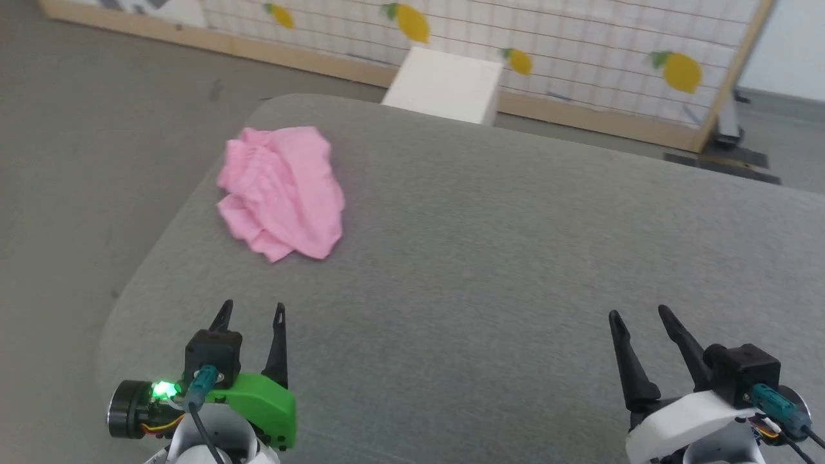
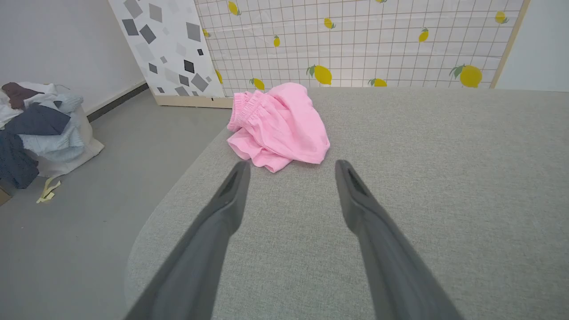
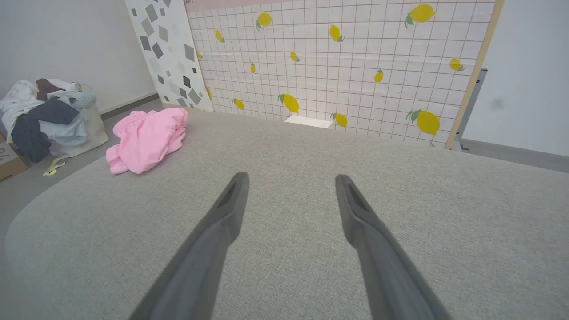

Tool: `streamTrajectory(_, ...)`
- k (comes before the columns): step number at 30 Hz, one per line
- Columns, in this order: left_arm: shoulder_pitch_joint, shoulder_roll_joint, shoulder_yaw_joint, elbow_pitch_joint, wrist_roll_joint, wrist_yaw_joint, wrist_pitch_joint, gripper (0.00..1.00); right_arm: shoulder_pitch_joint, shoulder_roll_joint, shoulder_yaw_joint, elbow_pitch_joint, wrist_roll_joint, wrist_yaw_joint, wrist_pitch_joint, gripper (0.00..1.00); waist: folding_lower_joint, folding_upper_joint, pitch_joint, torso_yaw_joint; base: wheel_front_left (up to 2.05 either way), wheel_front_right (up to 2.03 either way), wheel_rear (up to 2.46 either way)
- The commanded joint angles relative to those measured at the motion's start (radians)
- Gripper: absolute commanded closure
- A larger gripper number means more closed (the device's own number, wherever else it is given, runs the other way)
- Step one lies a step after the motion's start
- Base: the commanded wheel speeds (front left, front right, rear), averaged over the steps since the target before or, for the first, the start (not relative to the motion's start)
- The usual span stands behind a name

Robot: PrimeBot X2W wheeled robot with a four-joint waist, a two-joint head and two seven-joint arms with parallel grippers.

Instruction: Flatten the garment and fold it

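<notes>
The garment [image 1: 282,191] is a crumpled light-pink pair of shorts lying in a heap near the far left corner of the grey padded table [image 1: 515,258]. Its gathered waistband faces the table's left edge in the left wrist view, where the garment [image 2: 280,126] sits just beyond my fingertips. My left gripper [image 1: 253,310] hovers open at the lower left, a short way in front of the heap, holding nothing. At the lower right my right gripper [image 1: 638,314] is open too, far from the garment [image 3: 146,138].
A white box [image 1: 445,84] stands behind the table against a lemon-print grid panel [image 1: 580,58]. On the floor to the left sits a pile of clothes [image 2: 35,129] in a pale bag. The table's left edge [image 1: 148,258] is rounded.
</notes>
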Motion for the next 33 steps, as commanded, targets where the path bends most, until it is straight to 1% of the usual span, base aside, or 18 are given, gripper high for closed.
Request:
streamTrajectory(1, -0.011, 0.007, -0.002, 0.0, 0.01, 0.006, -0.005, 0.0, 0.015, 0.002, 0.0, -0.008, 0.011, -0.001, 0.001, 0.0, 0.0, 0.0, -0.014, 0.073, 0.0, 0.0, 0.0)
streamTrajectory(7, -0.007, 0.023, -0.011, -0.004, 0.02, 0.007, 0.001, 0.0, 0.031, 0.002, 0.006, -0.008, 0.043, -0.001, -0.008, 0.0, 0.0, 0.0, -0.025, 0.135, 0.0, 0.0, 0.0)
streamTrajectory(17, -0.008, 0.026, -0.029, -0.01, 0.022, 0.013, 0.013, 0.0, 0.055, 0.002, 0.016, -0.014, 0.067, -0.001, -0.017, 0.0, 0.0, 0.0, -0.029, 0.2, 0.0, 0.0, 0.0)
streamTrajectory(25, -0.008, 0.026, -0.037, -0.016, 0.022, 0.023, 0.012, 0.0, 0.059, 0.002, 0.023, -0.024, 0.068, -0.001, -0.015, 0.0, 0.0, 0.0, -0.023, 0.224, 0.0, 0.0, 0.0)
streamTrajectory(33, -0.007, 0.03, -0.039, -0.022, 0.015, 0.031, 0.009, 0.0, 0.057, 0.002, 0.02, -0.027, 0.064, -0.001, -0.011, 0.0, 0.0, 0.0, -0.017, 0.223, 0.0, 0.0, 0.0)
